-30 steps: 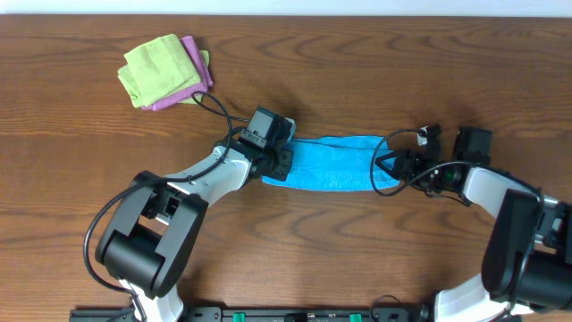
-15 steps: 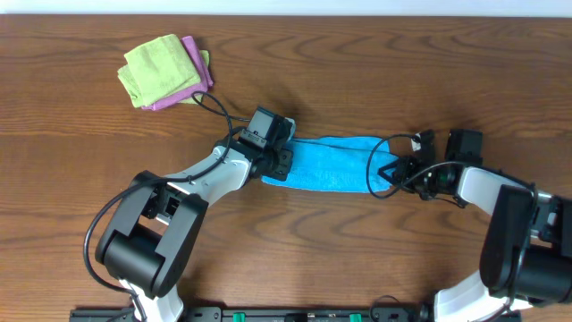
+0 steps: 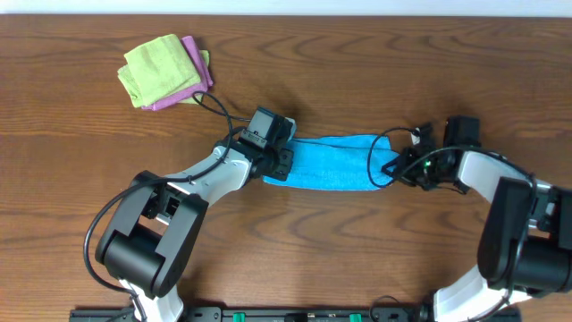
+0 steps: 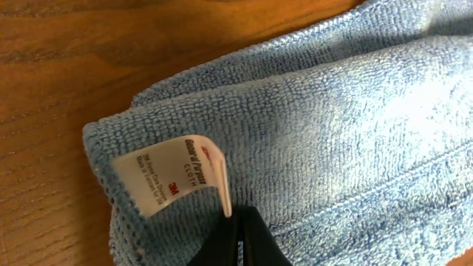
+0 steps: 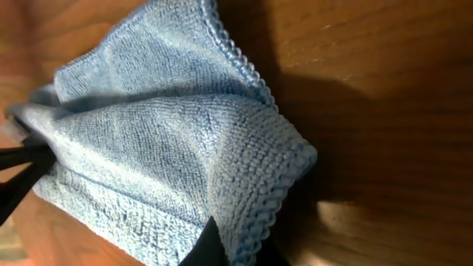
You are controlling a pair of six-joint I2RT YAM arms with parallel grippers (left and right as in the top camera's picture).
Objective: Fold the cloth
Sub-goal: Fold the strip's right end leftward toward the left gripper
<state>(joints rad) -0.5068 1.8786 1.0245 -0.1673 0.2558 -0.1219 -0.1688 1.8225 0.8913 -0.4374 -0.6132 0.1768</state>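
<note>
The bright blue cloth lies as a long folded strip across the middle of the table. My left gripper is shut on the cloth's left end. In the left wrist view its black fingers pinch the cloth just beside the white tag. My right gripper is shut on the cloth's right end. The right wrist view shows the stitched corner of the cloth bunched and caught between that gripper's dark fingers.
A lime-green cloth lies on a pink-purple cloth at the back left. A black cable from the right arm loops over the blue cloth's right end. Bare wooden table lies behind the arms.
My right gripper has gone from open to shut on the cloth's right end. The left gripper and the cloth's left end have stayed put.
</note>
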